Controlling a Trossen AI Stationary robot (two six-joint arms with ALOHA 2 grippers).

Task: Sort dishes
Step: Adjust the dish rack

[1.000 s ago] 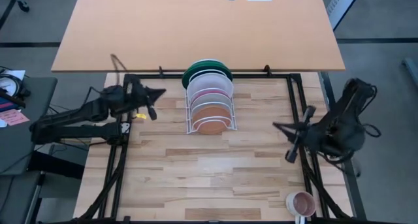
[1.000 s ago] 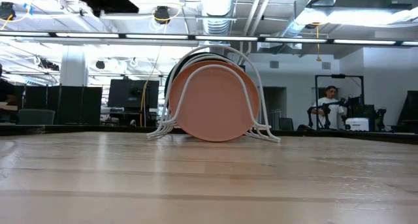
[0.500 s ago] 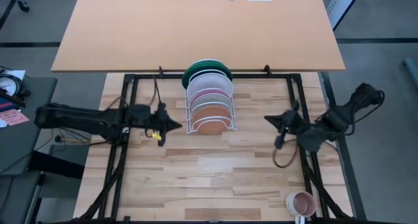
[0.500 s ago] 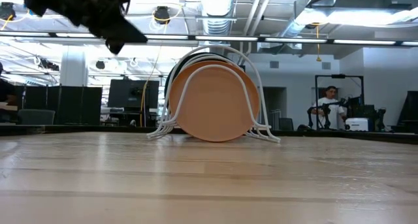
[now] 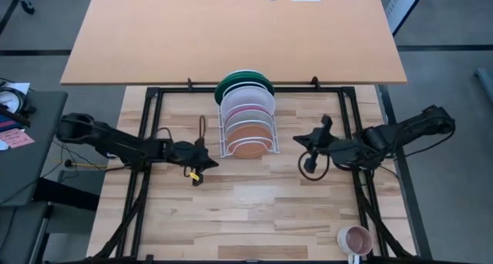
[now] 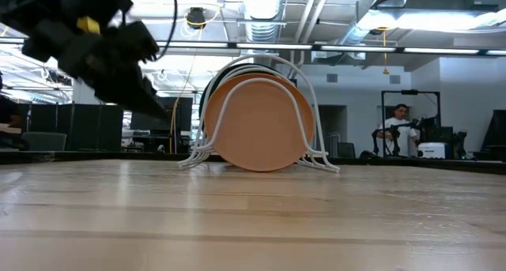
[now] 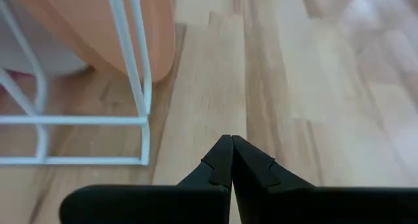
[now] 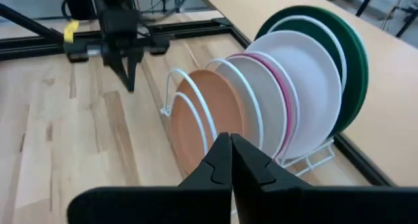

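Observation:
Several plates stand on edge in a white wire rack (image 5: pixel 224 145) at the table's far middle. From front to back they are terracotta (image 5: pixel 248 138), grey, pink (image 5: pixel 248 114), white (image 5: pixel 246 99) and dark green (image 5: pixel 231 84). My left gripper (image 5: pixel 214 163) is shut and empty. It hangs low over the table just off the rack's near left corner (image 7: pixel 144 160). My right gripper (image 5: pixel 296 139) is shut and empty, and hovers to the right of the rack, pointing at the plates (image 8: pixel 209 113).
A small pink mug (image 5: pixel 357 238) stands at the table's near right corner. A brown desk (image 5: pixel 231 33) lies beyond the far edge. Black frame rails (image 5: pixel 146 125) run along the table's sides. A person (image 6: pixel 399 121) sits far off in the room.
My left gripper has come down and moved toward the near edge and the right, ending beside the rack's near left corner. My right gripper has swung toward the table's left, closer to the rack. Both stay shut. The plates have kept still.

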